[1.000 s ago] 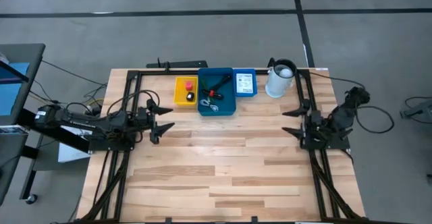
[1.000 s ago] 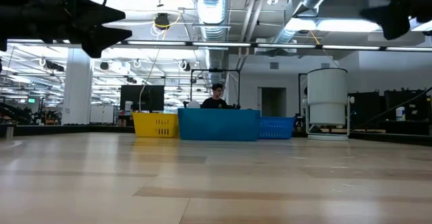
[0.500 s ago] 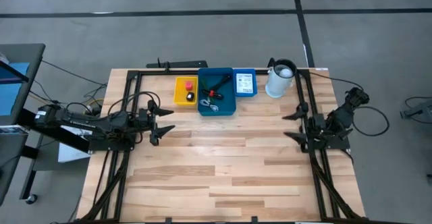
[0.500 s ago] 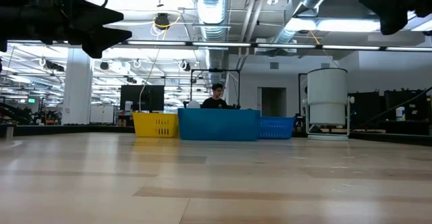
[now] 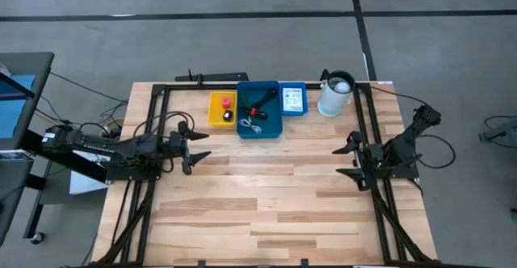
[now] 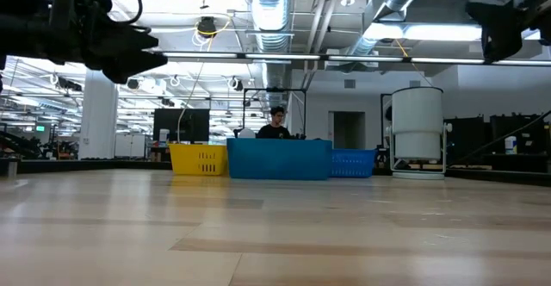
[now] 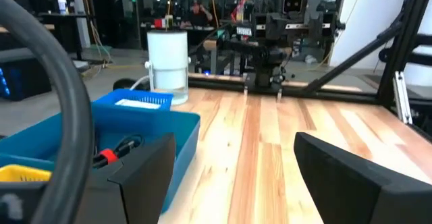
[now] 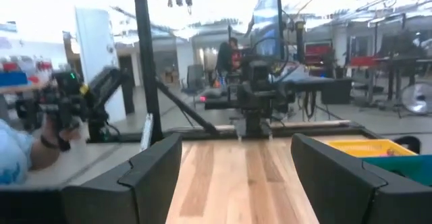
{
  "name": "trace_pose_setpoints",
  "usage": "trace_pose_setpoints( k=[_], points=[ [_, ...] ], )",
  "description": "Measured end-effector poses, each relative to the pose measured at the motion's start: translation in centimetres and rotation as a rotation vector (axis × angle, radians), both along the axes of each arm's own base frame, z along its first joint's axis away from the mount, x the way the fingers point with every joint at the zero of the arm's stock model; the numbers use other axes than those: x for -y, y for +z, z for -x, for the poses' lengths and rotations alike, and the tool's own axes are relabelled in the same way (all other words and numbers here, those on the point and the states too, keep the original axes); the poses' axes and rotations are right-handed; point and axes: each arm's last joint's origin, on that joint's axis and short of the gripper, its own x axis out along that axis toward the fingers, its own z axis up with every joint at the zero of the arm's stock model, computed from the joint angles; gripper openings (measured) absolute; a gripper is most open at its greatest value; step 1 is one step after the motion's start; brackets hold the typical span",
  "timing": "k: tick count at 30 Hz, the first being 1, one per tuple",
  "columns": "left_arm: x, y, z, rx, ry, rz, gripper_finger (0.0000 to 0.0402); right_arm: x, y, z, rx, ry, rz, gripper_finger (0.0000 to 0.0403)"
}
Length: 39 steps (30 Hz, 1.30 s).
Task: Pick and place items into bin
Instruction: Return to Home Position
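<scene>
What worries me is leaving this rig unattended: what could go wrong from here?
The white cylindrical plastic jug stands not far from the open right end effector, which might clip it on a wide swing. The open left end effector hangs close to the small yellow plastic bin; a forward drift could nudge it.

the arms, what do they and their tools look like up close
The left arm and right arm are both black, slim and jointed. The left tool and right tool each carry two dark wedge-shaped fingers that taper toward the tip. A thick black cable curves past the left wrist. White lettering can be made out on the right arm.
</scene>
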Motion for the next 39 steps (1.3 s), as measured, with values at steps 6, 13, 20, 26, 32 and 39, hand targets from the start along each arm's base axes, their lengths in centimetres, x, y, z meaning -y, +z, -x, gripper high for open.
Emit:
trace_pose_setpoints(
  k=[6,13,20,26,32,39],
  points=[
    [0.0,-0.5,0.0,-0.055,0.000,0.000,0.0292,-0.1,-0.2,-0.1,-0.007,-0.004,-0.012,0.0276],
    [0.0,-2.0,0.2,-0.205,0.000,-0.013,0.0292,-0.1,-0.4,-0.1,-0.026,0.004,-0.040,0.0276],
    [-0.1,-3.8,0.7,-0.406,-0.002,-0.028,0.0292,-0.1,-0.5,-0.1,-0.031,0.004,-0.036,0.0276],
    [0.3,-3.3,0.8,-0.368,-0.025,-0.032,0.0292,-0.1,-0.5,-0.1,-0.032,0.004,-0.035,0.0276],
    [0.2,-1.7,1.5,-0.200,-0.038,-0.013,0.0292,-0.1,-0.5,-0.1,-0.032,0.004,-0.035,0.0276],
    [0.1,-0.2,2.5,-0.024,-0.030,0.005,0.0292,-0.1,-0.5,-0.1,-0.032,0.004,-0.035,0.0276]
  ],
)
